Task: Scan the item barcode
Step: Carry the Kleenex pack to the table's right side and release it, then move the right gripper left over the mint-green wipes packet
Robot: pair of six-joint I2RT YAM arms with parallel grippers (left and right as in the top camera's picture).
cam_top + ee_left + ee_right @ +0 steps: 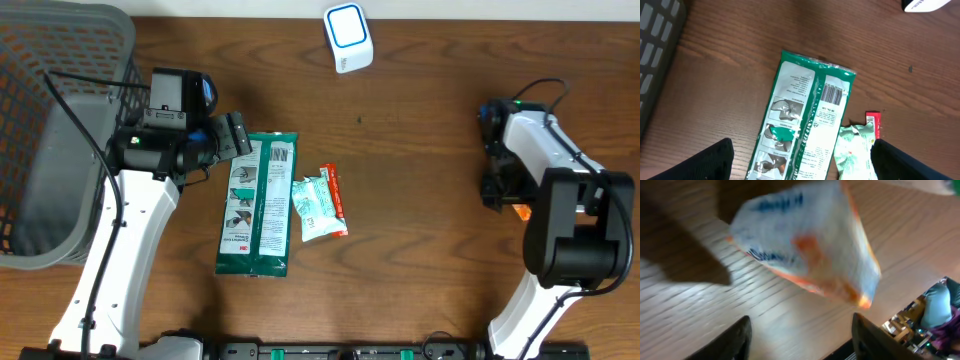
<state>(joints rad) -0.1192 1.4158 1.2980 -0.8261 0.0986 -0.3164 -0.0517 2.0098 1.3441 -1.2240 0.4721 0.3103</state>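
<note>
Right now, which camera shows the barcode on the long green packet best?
The left wrist view: the barcode on the green packet faces the camera, bars distinct. Overhead shows the whole packet, but the barcode is only a tiny patch. The right wrist view misses it, showing only a blurred white-and-orange pouch.

Green-white packet (pixel 257 205), orange-white pouch (pixel 805 245), grey basket (pixel 60 130), brown wood-grain table (pixel 430 200)

Dark wood-grain table (pixel 420 200)

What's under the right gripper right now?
A white plastic packet with orange edges and blue print, blurred, over the brown wooden table. From overhead the right arm covers all but its orange corner. Held or not: unclear.
</note>
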